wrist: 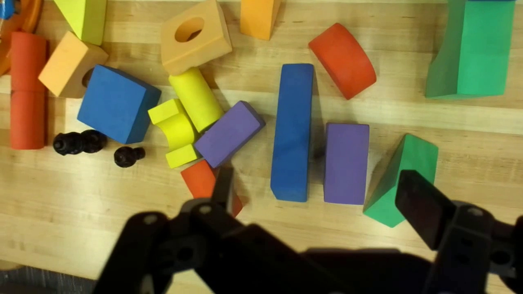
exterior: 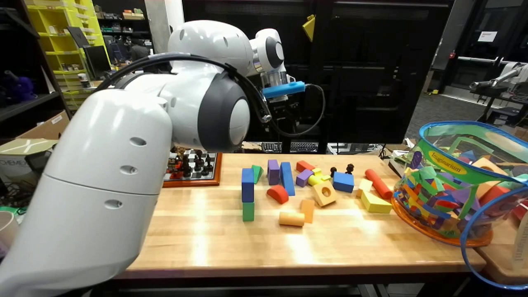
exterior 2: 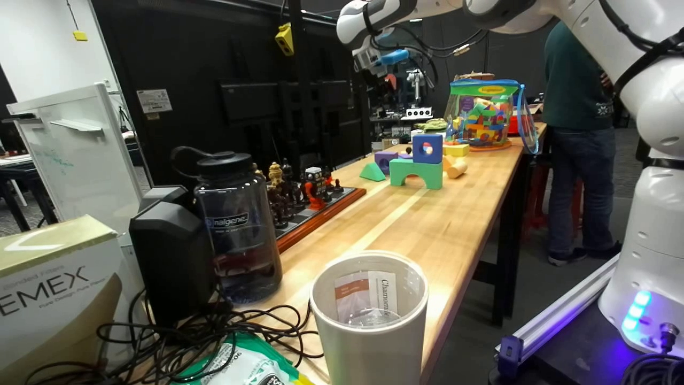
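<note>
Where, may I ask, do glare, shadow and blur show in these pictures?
In an exterior view, glare streaks the tabletop; in the wrist view, the gripper looks dark and slightly blurred, and the long blue block casts a soft shadow; in an exterior view, purple light spills around the base lights.

This looks like a robotics lab — a second robot arm [exterior: 508,76] beyond the workbench [exterior: 231,247], yellow storage shelving [exterior: 62,53], and a whiteboard [exterior 2: 80,182] bearing green writing [exterior 2: 56,167].

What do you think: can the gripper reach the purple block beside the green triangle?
Probably yes: the gripper hangs open and nothing covers the purple block, though the long blue block is close.
</note>
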Controlling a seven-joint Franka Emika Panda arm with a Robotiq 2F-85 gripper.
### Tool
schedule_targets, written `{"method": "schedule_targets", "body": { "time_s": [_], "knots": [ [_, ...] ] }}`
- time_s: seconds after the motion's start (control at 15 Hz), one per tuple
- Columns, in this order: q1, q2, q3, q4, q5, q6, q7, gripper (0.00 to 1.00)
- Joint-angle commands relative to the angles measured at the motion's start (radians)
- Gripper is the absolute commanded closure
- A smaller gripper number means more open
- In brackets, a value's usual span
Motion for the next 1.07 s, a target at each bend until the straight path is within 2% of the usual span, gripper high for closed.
{"method": "schedule_targets", "body": {
  "time_s": [0.0, 1.0],
  "knots": [
    [0.0, 0.004, 0.0, 0.006, 0.0, 0.0, 0.0, 0.0],
    [0.002, 0.019, 0.0, 0.024, -0.002, -0.004, -0.006, 0.0]
  ]
}}
